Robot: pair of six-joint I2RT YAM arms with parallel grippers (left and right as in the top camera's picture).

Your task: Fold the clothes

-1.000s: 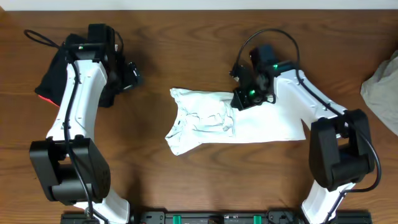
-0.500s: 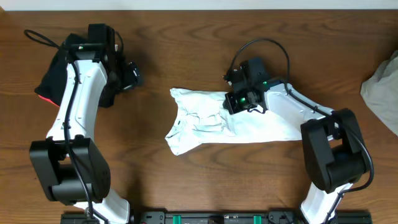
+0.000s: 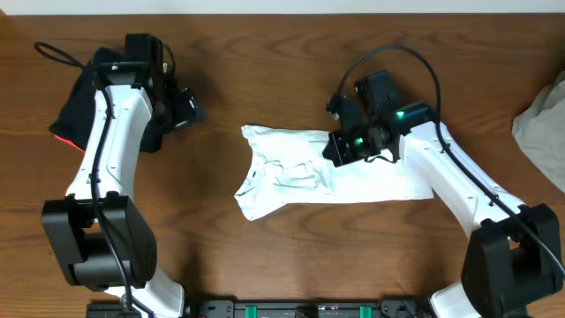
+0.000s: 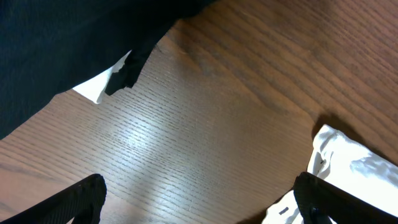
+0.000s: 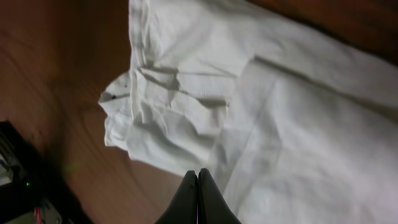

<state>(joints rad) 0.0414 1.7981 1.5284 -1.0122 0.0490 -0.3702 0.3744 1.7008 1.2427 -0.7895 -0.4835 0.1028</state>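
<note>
The left hand [image 3: 187,108] hangs wide apart and empty by a black cloth [image 3: 75,106]. The shirt [image 3: 371,185] lies in the middle of the counter [image 3: 265,71] as a long strip, bunched at its left end; I think the next fold needs a hand to open and pinch one end. The right hand [image 3: 335,150] is pressed together, empty, over the shirt's top edge; whether it touches is hard to tell, and its arm [image 3: 450,170] hides some cloth.

The T-shirt [image 3: 353,181] is plain white, its creases shaded soft grey. The bench [image 3: 265,71] is warm brown wood with darker grain lines. The black garment [image 3: 71,106] has a red-orange edge. The crumpled cloth [image 3: 543,124] is pale grey-beige. The left arm [image 3: 110,150] and right arm [image 3: 459,177] are white with black joints.
</note>
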